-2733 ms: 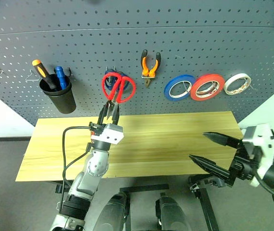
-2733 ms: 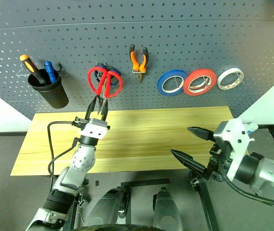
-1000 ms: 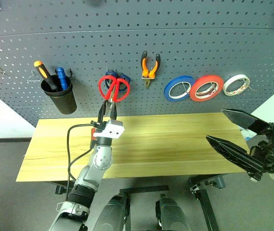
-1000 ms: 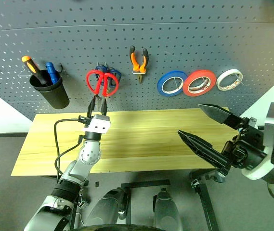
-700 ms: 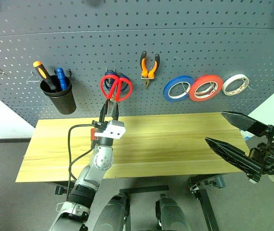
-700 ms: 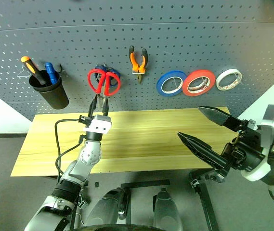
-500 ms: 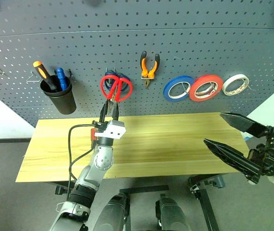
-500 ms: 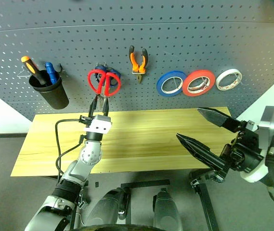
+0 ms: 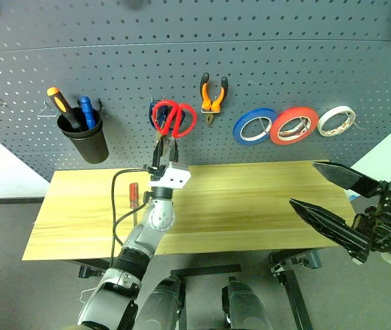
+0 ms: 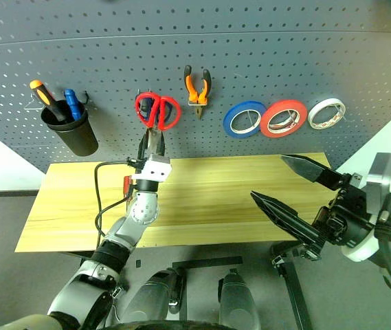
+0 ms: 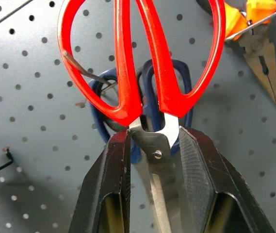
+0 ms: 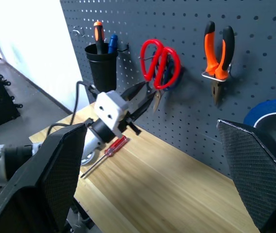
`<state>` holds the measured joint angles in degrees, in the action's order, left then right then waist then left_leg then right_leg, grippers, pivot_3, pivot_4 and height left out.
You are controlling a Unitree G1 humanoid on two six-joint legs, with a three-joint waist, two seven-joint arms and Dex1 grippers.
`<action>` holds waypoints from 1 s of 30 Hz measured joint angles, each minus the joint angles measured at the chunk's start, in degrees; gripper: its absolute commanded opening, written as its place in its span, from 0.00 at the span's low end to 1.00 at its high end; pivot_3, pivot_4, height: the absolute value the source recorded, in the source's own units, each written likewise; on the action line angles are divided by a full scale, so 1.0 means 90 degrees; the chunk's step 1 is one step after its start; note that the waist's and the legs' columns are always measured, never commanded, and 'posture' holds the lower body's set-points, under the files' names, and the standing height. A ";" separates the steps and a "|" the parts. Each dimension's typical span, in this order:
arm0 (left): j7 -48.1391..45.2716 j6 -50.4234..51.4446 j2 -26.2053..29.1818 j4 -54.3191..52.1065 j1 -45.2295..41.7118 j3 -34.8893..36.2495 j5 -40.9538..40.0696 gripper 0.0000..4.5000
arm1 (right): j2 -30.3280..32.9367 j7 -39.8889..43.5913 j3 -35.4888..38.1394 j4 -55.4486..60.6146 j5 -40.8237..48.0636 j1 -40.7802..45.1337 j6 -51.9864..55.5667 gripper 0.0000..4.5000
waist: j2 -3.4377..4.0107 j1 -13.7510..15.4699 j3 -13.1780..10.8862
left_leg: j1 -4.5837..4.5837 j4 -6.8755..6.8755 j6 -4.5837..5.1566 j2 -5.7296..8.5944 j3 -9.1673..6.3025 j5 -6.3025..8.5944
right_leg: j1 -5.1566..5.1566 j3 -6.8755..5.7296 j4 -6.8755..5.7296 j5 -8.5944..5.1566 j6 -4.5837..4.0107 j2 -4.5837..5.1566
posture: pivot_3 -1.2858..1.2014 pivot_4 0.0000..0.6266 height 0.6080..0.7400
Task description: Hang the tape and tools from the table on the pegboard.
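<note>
**Pegboard stock – red scissors in L gripper at board**

- Red-handled scissors: blades clamped between L gripper fingers, handles up against pegboard, over blue-handled scissors already hung there. A hook wire passes through one red loop in the wrist view; whether it bears the weight is unclear.
- Pliers, orange/black: hung on board, just right of the scissors.
- Red tape: on board, betw. blue roll and white roll.
- Small red-handled screwdriver: lying on table, near L arm.
- Black cup: on board, far left, holds orange/black and blue screwdrivers.
- R gripper: fingers wide apart, empty, at table's right end.
</note>
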<state>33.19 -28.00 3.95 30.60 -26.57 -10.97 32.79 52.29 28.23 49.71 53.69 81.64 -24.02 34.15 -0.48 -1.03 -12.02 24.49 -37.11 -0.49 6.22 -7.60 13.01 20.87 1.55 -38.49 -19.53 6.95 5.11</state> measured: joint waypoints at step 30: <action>0.0495 0.0320 0.0008 0.1170 -0.0055 -0.0048 -0.0253 0.99 | 0.0017 -0.0088 0.0011 0.0113 0.0066 -0.0133 -0.0091 1.00 | -0.0004 -0.0013 -0.0001 | 0.0000 0.0002 0.0000 -0.0001 0.0001 0.0000 | 0.0003 0.0003 -0.0001 0.0000 0.0000 0.0000 | 0.45 0.30 1.00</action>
<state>37.64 -25.13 4.03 41.13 -27.07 -11.41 30.51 52.44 27.44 49.81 54.71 82.23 -25.21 33.33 -0.52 -1.15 -12.03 24.49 -37.10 -0.49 6.21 -7.59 13.01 20.90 1.57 -38.50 -19.53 6.95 5.11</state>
